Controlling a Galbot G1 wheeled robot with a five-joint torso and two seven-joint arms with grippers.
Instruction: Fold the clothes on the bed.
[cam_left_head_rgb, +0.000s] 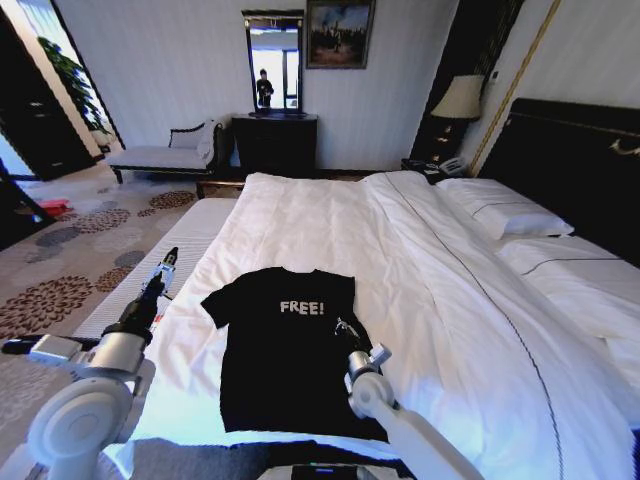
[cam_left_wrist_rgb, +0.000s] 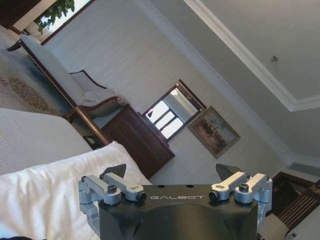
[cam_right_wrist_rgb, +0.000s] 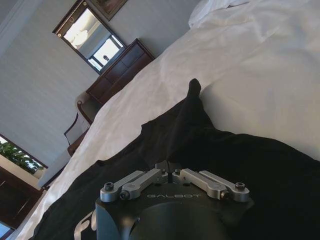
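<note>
Item: T-shirt (cam_left_head_rgb: 285, 350), black, short-sleeved, white "FREE!" lettering across the chest. Position: spread flat, face up, on the white duvet (cam_left_head_rgb: 400, 260) near the foot of the bed (cam_left_head_rgb: 560, 150). Long axis runs from the robot toward the wall with the mirror; collar at the far end, hem at the near end close to the robot's base. Only the left sleeve is spread outward. Fabric lies mostly smooth, with a raised wrinkle near the right sleeve in the right wrist view.

Right gripper (cam_left_head_rgb: 345, 328): directly over the shirt's right side, just below the right sleeve, low to the cloth. Fingers drawn together in the right wrist view (cam_right_wrist_rgb: 169, 169), tips meeting at the black fabric; whether a pinch of cloth sits between them cannot be made out.

Left gripper (cam_left_head_rgb: 166, 262): off the shirt, out beyond the left edge of the duvet, well apart from the left sleeve and pointing away toward the room. Fingers spread wide in the left wrist view (cam_left_wrist_rgb: 172, 172), with nothing between them.

Key relation: the shirt lies beneath and ahead of the right gripper, and to the right of the left gripper. The right arm is the nearer by far. Judgement: a lengthwise fold would carry the right sleeve across the long axis toward the left side.
</note>
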